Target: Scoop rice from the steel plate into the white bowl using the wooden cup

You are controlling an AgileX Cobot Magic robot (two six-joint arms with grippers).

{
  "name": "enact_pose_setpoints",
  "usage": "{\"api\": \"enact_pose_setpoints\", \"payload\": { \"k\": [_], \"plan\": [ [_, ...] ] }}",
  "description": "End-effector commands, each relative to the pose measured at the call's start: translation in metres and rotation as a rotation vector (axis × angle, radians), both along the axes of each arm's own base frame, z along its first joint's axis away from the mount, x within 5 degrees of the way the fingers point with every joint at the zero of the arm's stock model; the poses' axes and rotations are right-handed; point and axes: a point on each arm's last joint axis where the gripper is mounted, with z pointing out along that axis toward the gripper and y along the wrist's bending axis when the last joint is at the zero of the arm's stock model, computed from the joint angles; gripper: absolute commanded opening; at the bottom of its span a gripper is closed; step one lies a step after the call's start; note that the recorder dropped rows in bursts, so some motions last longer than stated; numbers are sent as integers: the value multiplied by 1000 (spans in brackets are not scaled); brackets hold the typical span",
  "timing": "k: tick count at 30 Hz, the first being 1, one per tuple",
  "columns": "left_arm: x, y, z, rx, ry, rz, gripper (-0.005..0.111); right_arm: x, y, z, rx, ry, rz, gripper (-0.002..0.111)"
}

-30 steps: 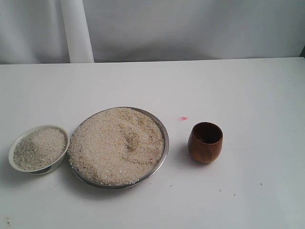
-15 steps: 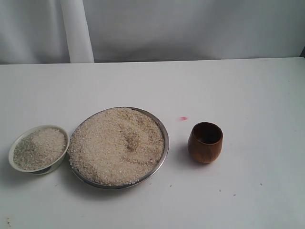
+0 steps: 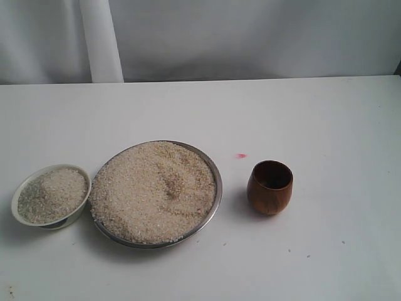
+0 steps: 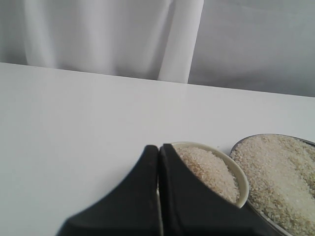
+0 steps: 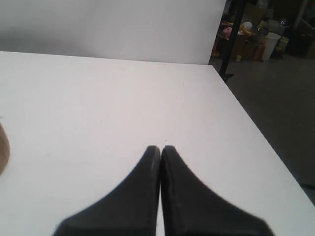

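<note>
Tabletop (image 3: 313,113) white; steel plate (image 3: 217,188) heaped with rice (image 3: 153,191) near the middle, white bowl (image 3: 15,205) just beside it leftward, wooden cup (image 3: 270,187) upright, free, toward right edge. Probably light, stiff, glossy-slick: better pinched over the rim. Both clamped empty: left gripper (image 4: 158,150), right gripper (image 5: 160,150).

White table (image 3: 313,125) — a pink speck (image 3: 241,155) on it; pale curtain (image 3: 250,37) behind.
</note>
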Motion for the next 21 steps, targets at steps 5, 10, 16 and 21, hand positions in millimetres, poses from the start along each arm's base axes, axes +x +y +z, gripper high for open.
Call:
{"api": "enact_pose_setpoints", "payload": {
  "k": [5,10,16,21],
  "plan": [
    [0,0,0,-5,-3,-2,0,-1,0,-2,22,8,-10,0],
    [0,0,0,-5,-3,-2,0,-1,0,-2,25,10,-10,0],
    [0,0,0,-5,-3,-2,0,-1,0,-2,23,10,-10,0],
    [0,0,0,-5,-3,-2,0,-1,0,-2,23,10,-10,0]
  ]
}}
